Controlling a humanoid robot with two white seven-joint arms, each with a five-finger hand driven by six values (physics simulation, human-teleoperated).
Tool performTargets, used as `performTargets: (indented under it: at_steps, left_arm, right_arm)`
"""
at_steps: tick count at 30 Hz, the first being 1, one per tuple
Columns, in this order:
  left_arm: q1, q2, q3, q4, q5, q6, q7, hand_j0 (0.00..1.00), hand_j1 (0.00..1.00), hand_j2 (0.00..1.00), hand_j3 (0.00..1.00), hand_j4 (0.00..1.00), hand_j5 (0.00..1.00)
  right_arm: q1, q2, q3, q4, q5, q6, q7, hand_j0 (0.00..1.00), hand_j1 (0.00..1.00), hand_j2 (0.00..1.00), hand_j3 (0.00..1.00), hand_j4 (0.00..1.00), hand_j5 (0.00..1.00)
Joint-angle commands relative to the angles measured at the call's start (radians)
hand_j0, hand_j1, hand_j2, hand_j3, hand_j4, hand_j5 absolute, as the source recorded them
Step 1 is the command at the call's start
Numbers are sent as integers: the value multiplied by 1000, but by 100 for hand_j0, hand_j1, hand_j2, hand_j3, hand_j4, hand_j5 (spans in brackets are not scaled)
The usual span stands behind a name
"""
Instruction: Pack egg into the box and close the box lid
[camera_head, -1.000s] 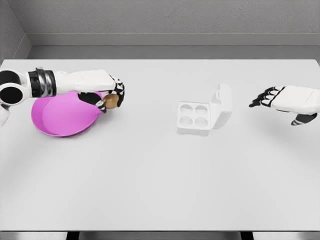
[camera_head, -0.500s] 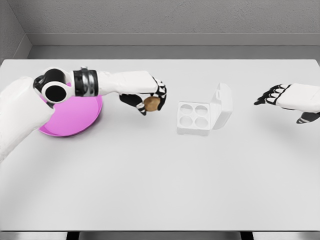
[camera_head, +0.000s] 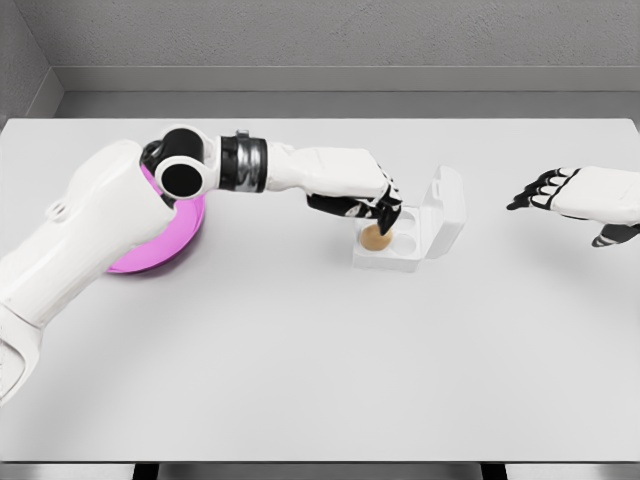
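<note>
My left hand (camera_head: 375, 205), fingers pinching the brown egg (camera_head: 376, 238), lowers it into the egg box (camera_head: 400, 235); release and the open lid (camera_head: 447, 208) remain.

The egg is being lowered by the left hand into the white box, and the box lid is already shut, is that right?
Not quite. The head view shows the lid standing open at the right side of the box, not shut. The rest holds: the left hand has its fingers on the egg, lowering it into a front left cup of the box.
</note>
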Motion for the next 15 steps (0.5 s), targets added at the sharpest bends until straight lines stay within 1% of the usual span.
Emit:
performTargets:
  at_steps: [1, 5, 7, 8, 9, 10, 14, 15]
  left_arm:
    - [-2, -12, -4, 13, 7, 3, -1, 33, 33, 33, 33, 33, 33]
    - [-18, -2, -3, 13, 17, 3, -1, 34, 34, 34, 34, 34, 34]
    - [-35, 26, 11, 14, 23, 3, 2, 39, 39, 39, 39, 39, 39]
    - [-51, 51, 19, 30, 49, 3, 4, 49, 49, 49, 49, 49, 49]
    - [-58, 66, 34, 62, 74, 3, 5, 81, 81, 81, 81, 81, 81]
    - [-66, 84, 54, 83, 80, 3, 7, 100, 100, 100, 100, 100, 100]
    - [-69, 251, 57, 86, 111, 3, 12, 100, 100, 100, 100, 100, 100]
    - [-66, 287, 57, 86, 125, 3, 12, 100, 100, 100, 100, 100, 100]
  right_arm:
    - [0, -1, 1, -1, -2, 2, 0, 100, 100, 100, 100, 100, 100]
    - [0, -1, 1, -1, -4, 2, 0, 100, 100, 100, 100, 100, 100]
    - [0, -1, 0, -1, -4, 2, 0, 100, 100, 100, 100, 100, 100]
    - [0, -1, 0, -3, -4, 2, 0, 100, 100, 100, 100, 100, 100]
    - [0, -1, 0, -4, -4, 2, 0, 100, 100, 100, 100, 100, 100]
    - [0, -1, 1, -6, -4, 2, 0, 100, 100, 100, 100, 100, 100]
    - [0, -1, 1, -12, -4, 2, 0, 100, 100, 100, 100, 100, 100]
    - [0, -1, 1, -24, -4, 2, 0, 100, 100, 100, 100, 100, 100]
